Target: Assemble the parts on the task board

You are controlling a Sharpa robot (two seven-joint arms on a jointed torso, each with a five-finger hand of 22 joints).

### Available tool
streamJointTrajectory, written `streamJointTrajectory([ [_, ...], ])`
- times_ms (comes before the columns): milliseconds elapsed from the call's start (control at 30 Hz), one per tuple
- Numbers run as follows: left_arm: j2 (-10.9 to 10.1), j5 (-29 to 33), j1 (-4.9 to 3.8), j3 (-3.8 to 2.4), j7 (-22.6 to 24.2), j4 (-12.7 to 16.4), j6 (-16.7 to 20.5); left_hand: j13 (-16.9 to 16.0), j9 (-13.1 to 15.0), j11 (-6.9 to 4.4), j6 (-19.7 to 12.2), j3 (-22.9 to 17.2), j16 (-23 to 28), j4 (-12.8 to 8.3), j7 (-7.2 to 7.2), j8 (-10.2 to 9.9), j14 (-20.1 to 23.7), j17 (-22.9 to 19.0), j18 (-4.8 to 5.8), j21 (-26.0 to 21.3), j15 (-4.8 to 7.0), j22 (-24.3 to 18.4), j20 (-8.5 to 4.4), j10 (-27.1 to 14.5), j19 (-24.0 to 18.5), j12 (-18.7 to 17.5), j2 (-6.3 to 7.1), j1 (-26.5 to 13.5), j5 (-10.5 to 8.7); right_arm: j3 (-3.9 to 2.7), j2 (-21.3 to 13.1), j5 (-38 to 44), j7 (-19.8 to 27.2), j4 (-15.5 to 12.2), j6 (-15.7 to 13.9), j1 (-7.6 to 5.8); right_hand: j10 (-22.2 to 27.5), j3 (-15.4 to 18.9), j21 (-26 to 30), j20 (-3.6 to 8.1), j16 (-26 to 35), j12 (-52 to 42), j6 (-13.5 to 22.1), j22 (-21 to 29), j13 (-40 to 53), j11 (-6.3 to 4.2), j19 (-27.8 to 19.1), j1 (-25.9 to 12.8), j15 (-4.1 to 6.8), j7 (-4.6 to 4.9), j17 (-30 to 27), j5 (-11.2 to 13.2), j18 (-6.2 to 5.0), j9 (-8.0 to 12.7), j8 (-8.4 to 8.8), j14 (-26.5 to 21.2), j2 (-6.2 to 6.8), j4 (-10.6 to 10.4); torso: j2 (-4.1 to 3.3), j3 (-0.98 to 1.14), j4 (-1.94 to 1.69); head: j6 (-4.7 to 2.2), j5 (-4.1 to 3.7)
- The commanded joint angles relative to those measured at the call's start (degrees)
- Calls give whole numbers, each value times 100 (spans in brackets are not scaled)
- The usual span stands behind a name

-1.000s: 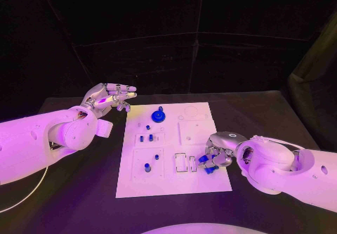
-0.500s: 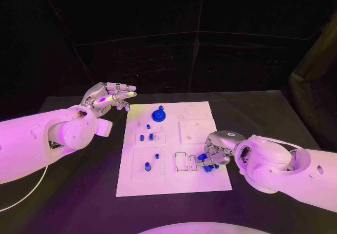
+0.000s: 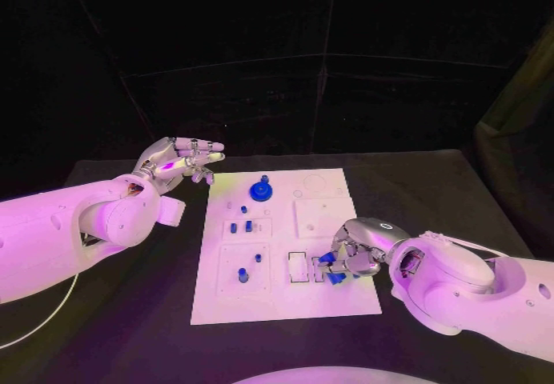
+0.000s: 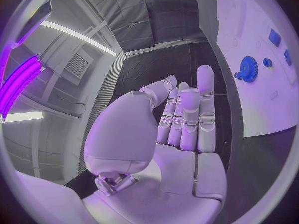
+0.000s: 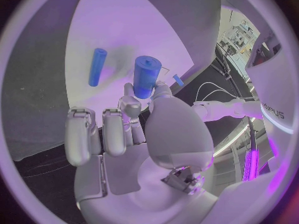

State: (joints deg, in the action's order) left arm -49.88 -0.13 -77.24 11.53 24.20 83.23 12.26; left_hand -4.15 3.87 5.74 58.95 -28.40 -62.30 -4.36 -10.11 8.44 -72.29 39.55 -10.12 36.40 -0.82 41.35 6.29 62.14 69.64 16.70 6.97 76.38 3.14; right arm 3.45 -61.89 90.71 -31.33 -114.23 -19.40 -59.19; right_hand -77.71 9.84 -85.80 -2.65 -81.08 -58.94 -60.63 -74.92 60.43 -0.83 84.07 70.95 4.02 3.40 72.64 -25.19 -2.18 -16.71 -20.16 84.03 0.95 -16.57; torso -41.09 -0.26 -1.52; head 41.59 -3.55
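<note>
White, flat and long, the task board [image 3: 283,240] lies in the middle of the black worktop [image 3: 439,192]. The right hand [image 3: 352,254] hovers over the board's near right part, its fingers [image 5: 140,107] pinching a short blue cylinder [image 5: 147,76] upright well above the white surface. A slimmer blue peg [image 5: 96,66] lies on the board close beside it. Further along the board, a blue gear [image 3: 261,190] sits near the far edge, and small blue parts [image 3: 240,226] stand in the recessed squares on the board's left half. The left hand [image 3: 179,160] hangs off the board's far left corner, above the worktop, holding nothing, its fingers [image 4: 187,114] side by side and only loosely bent.
</note>
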Motion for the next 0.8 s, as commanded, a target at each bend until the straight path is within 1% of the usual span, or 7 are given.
streamJointTrajectory([
  [33, 12, 18, -7, -1, 16, 2, -79, 3, -1, 10, -16, 30, 33, -2, -2, 14, 21, -5, -35, -25, 1, -9, 12, -33, -38, 27, -68, -11, 2, -4, -32, -464, -19, -119, -679, -11, -37, 48, -37, 53, -27, -9, -31, -892, 16, -8, 137, 56, 47, -2, 9, -108, 52, -62, -5, 303, -43, 5, -4, -3, -16, -13, -8],
  [100, 15, 18, -7, 1, 15, 0, -81, 3, -1, 10, -16, 30, 33, -2, -2, 14, 21, -5, -35, -25, 1, -9, 12, -33, -38, 27, -68, -11, 2, -6, -32, -552, -26, -152, -721, -12, -38, 51, -38, 54, -28, -6, -30, -893, 18, -9, 137, 61, 47, -2, 11, -125, 52, -68, -3, 303, -46, 6, -2, -2, -13, -11, 4],
  [200, 18, 18, -7, 3, 11, -2, -88, 3, -1, 10, -16, 30, 33, -2, -2, 14, 21, -5, -35, -25, 1, -9, 12, -33, -38, 27, -68, -11, 2, -7, 14, -659, -48, -140, -669, -14, -39, 55, -38, 55, -28, -2, -30, -894, 20, -9, 138, 66, 48, -2, 12, -146, 52, -76, 0, 303, -51, 5, -8, -3, -7, -20, 20],
  [300, 24, 18, -7, 6, 7, -4, -98, 3, -1, 10, -16, 30, 33, -2, -2, 14, 21, -5, -35, -25, 1, -9, 12, -33, -38, 27, -68, -11, 2, -7, 130, -761, -76, -61, -560, -14, -40, 68, -39, 56, -28, 3, -27, -896, 23, -8, 139, 56, 48, 0, 11, -162, 53, -84, 5, 302, -49, -1, -8, -6, -3, -35, 29],
  [400, 28, 18, -7, 8, 4, 1, -108, 3, -1, 10, -16, 30, 33, -2, -2, 14, 21, -5, -35, -25, 1, -9, 12, -33, -38, 27, -68, -11, 2, -7, 277, -839, -102, 26, -459, -15, -41, 88, -39, 56, -29, 9, -27, -896, 27, -6, 139, 30, 48, 2, 15, -154, 53, -96, 9, 303, -52, -9, -12, -7, -15, -30, 22],
  [600, 28, 18, -8, 10, 1, 11, -112, 3, 0, 9, -16, 32, 34, -7, -1, 16, 24, -13, -36, -28, 1, -11, 12, -37, -37, 31, -72, -6, 3, -7, 569, -898, -174, 222, -267, -15, -42, 149, -36, 56, -24, 41, -34, -894, 30, -5, 136, -58, 46, 0, 10, -74, 52, -140, 18, 299, -85, -15, -12, -12, -17, -20, 36],
  [800, 31, 18, -9, 11, -1, 16, -117, 3, 0, 9, -16, 32, 34, -7, -1, 16, 24, -13, -36, -28, 1, -11, 12, -37, -37, 31, -72, -6, 3, -7, 770, -830, -245, 406, -287, -15, -36, 195, -34, 56, -20, 83, -48, -891, 15, -9, 133, -112, 47, -7, 8, 9, 51, -178, 18, 297, -105, -12, -19, -9, -10, -20, 65],
])
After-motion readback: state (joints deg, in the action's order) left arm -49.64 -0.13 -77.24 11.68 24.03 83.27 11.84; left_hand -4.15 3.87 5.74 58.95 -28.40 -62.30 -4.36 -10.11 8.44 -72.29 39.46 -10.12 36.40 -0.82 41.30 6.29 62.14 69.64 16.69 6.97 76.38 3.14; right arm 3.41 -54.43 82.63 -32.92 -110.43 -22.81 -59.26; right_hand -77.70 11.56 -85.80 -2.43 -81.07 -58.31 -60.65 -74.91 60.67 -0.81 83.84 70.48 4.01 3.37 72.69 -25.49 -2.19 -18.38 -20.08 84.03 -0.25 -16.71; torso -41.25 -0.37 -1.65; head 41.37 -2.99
